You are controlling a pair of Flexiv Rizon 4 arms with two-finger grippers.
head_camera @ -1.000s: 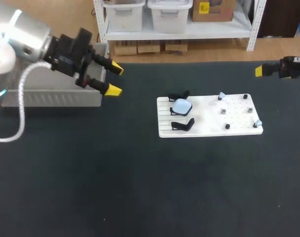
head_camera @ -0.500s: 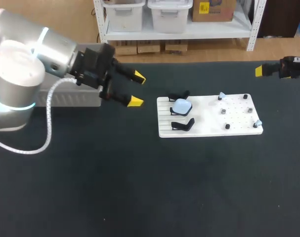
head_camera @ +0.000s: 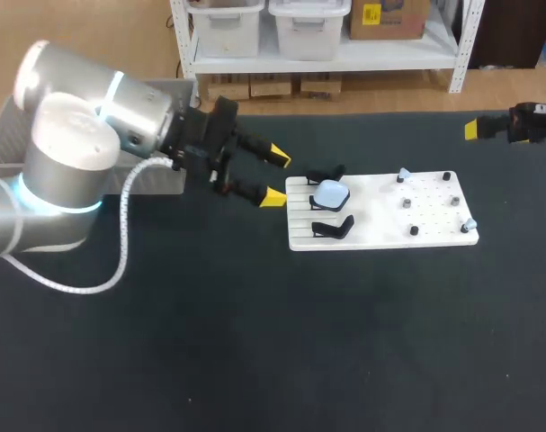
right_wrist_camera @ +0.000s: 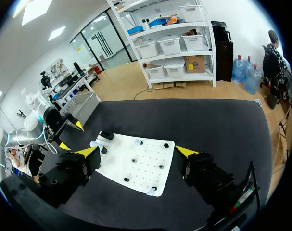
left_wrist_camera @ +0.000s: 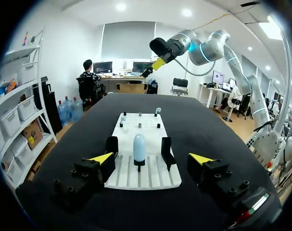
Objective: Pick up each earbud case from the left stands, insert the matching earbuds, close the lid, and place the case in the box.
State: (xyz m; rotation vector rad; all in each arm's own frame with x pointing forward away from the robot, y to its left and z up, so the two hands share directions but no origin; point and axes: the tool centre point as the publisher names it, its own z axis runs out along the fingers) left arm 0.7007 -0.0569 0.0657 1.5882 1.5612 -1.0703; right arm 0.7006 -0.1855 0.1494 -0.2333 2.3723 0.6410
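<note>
Right now the pale blue earbud case [head_camera: 330,193] perches on the white board's [head_camera: 380,214] grooved end. The left pincer [head_camera: 277,177] is spread just beside that board, the right pincer [right_wrist_camera: 136,152] is spread well apart, and the grey box's [head_camera: 4,144] inside is hidden.

Right gripper [head_camera: 475,129] clipped by head-view edge, one yellow tip shows. Grey plastic box [head_camera: 3,144] mostly behind left arm [head_camera: 75,144]. Pale blue earbuds [head_camera: 404,173]: detail too small to resolve.

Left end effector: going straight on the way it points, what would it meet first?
Probably the pale blue earbud case, standing dead ahead on the white board; depth is unclear.
</note>
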